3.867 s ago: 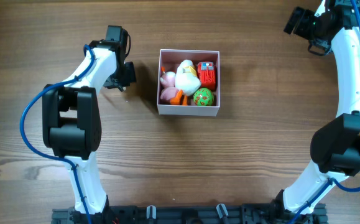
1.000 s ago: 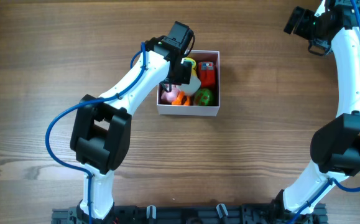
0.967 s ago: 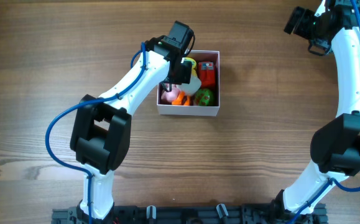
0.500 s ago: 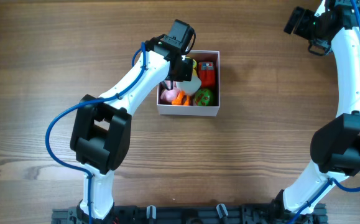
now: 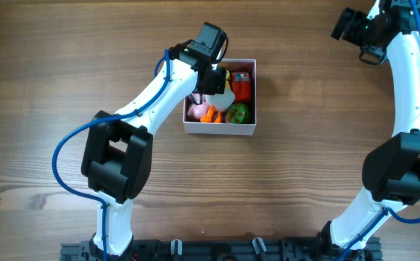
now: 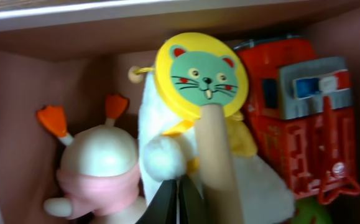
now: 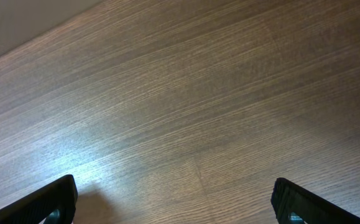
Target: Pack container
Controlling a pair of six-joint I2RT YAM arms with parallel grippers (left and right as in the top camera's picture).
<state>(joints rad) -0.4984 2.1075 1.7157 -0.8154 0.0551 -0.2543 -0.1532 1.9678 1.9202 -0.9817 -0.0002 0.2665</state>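
Note:
The container (image 5: 220, 130), a square white-walled box, stands on the wooden table and holds several toys. My left gripper (image 5: 212, 78) hangs over its upper left part, shut with nothing between the jaws. In the left wrist view the gripper (image 6: 180, 200) points down at a white plush toy (image 6: 161, 155), close beside a wooden-handled yellow disc with a green cat face (image 6: 201, 74). A red robot toy (image 6: 298, 130) lies to the right, a pink-and-white toy with orange feet (image 6: 99, 168) to the left, against the pink inner wall (image 6: 15, 112). My right gripper (image 7: 180, 205) is open over bare wood.
A green ball (image 5: 237, 112) sits in the container's lower right corner. The right arm (image 5: 413, 87) stands along the table's right side, its gripper (image 5: 349, 25) held high at the far right corner, well away from the container.
The left arm has swung from left of the container to over its upper left part. In the last second it has barely moved. The right arm has stayed still.

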